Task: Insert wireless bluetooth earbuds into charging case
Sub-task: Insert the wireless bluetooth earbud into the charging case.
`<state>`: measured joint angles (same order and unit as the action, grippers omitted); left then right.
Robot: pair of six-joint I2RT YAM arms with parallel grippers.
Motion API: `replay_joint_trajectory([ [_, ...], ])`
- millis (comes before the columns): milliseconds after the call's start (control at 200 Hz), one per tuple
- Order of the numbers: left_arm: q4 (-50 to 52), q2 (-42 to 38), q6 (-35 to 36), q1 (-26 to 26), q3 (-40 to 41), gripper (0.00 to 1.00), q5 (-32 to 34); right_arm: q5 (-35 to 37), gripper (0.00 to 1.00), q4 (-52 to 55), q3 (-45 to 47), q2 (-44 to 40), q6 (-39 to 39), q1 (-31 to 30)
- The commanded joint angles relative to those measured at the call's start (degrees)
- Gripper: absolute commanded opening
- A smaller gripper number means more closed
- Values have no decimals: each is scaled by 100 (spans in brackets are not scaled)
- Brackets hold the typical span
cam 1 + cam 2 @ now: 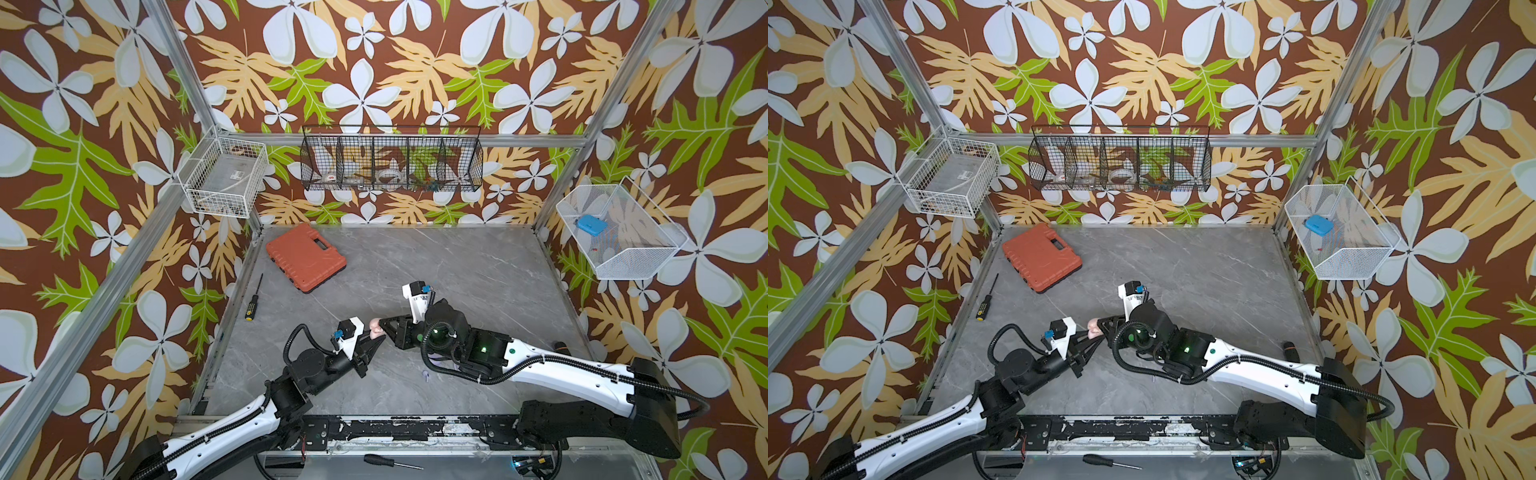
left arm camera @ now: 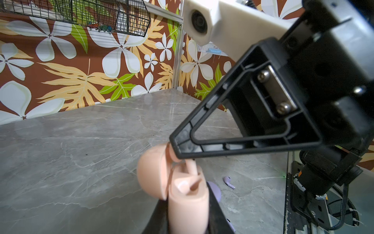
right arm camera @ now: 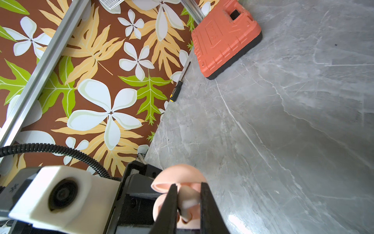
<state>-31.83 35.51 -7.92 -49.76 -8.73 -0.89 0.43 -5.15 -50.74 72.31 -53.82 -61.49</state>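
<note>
Two smooth pink plastics: left jaws clamp the rounded case [image 2: 188, 206]; right jaws pinch a stemmed earbud [image 3: 188, 195].

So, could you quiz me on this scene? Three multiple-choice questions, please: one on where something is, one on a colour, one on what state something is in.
1. Where does the orange tool case lie?
A) on the table, near its far left corner
B) in a wire basket
C) between the two grippers

2. What colour is the charging case in the left gripper?
A) blue
B) pale pink
C) black

3. That case's lid is:
A) shut
B) open
C) lying apart on the table

Answers: 1 A, it sits by the back wall in both top views. 2 B, the left wrist view shows it pale pink. 3 B, the lid is hinged back while the right gripper holds a pink earbud at the opening.
</note>
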Motion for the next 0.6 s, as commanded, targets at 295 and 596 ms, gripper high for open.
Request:
replay_joint_trajectory([
  [295,-447,-119,9,66,24,0,36,94,29,-53,38,-3,-16,-64],
  [596,-47,-394,623,82,-5,0,-31,878,50,1113,-327,-534,376,77],
])
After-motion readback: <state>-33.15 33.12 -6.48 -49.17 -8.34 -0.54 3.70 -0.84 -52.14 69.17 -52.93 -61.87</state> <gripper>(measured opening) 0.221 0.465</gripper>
